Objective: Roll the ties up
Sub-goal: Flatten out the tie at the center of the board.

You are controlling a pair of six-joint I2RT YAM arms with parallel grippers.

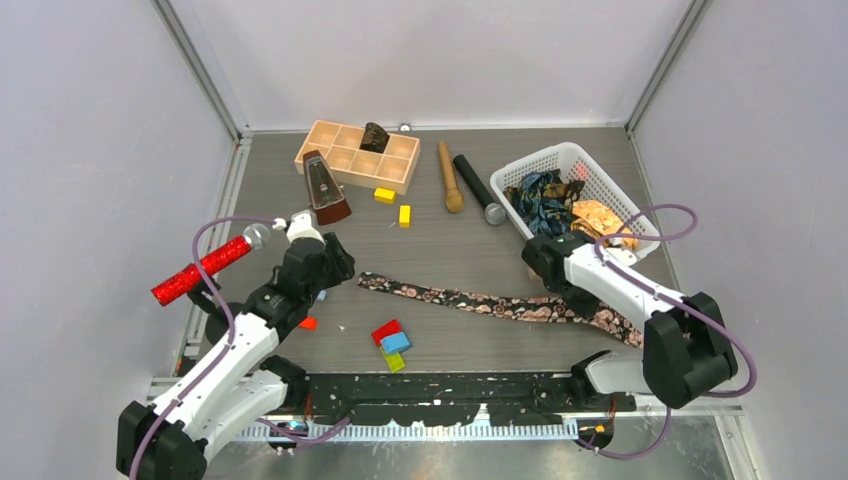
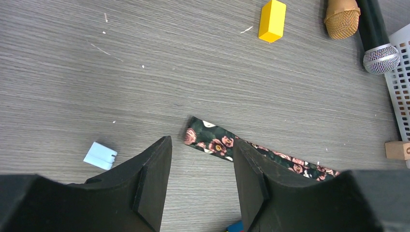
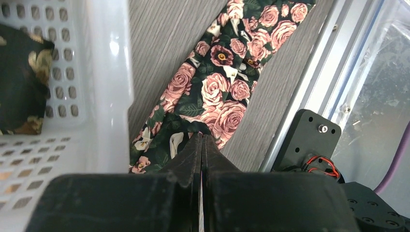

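Soft and limp, the tie is lying across the surface. The right end effector is clenching its wide end; the left end effector is hovering released above the narrow tip, probably the best place to grasp.

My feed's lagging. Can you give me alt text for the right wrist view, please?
The right claw is closed, its tips pinching the black rose-patterned tie, which lies on the grey table and runs away toward the upper right. A white perforated basket fills the left side with dark gold-patterned fabric inside; a metal rail crosses the right.
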